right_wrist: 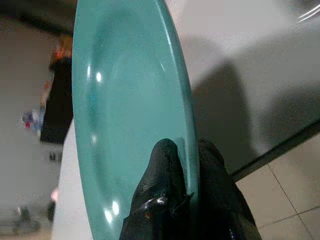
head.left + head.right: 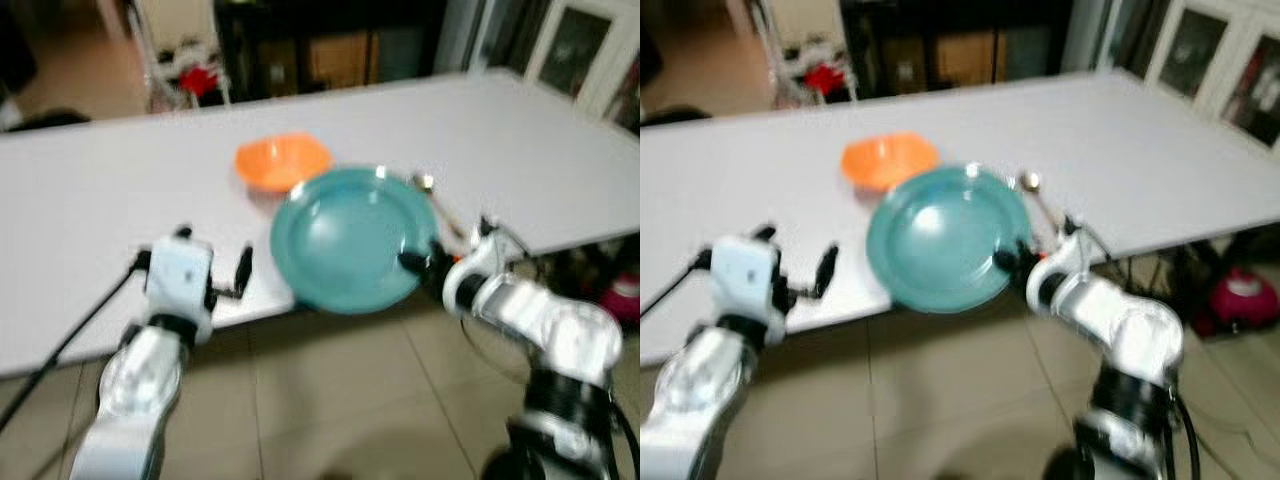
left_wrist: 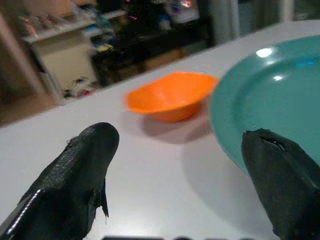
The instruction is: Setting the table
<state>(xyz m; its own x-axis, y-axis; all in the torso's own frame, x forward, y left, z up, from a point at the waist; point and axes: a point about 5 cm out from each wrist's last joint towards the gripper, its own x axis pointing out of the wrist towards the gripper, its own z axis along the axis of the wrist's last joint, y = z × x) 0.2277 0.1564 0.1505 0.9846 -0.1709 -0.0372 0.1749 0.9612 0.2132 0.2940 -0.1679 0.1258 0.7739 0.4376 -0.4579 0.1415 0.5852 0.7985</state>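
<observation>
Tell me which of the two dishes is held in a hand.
The teal plate, pinched at its rim by the right hand. The orange bowl sits untouched on the table behind it.

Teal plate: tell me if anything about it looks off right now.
The teal plate is not set down flat. The right gripper pinches its rim and holds it tilted, overhanging the table edge above the floor, beside the orange bowl.

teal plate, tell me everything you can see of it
The teal plate is round and glossy, plastic by its look, with a shallow well, a broad raised rim and nothing on it. The right claw pinches its rim on the robot's right side, one finger on each face. It is held tilted above the near edge of the white table, partly out over the floor. An orange bowl sits just behind it; a spoon lies by its far right rim.
</observation>
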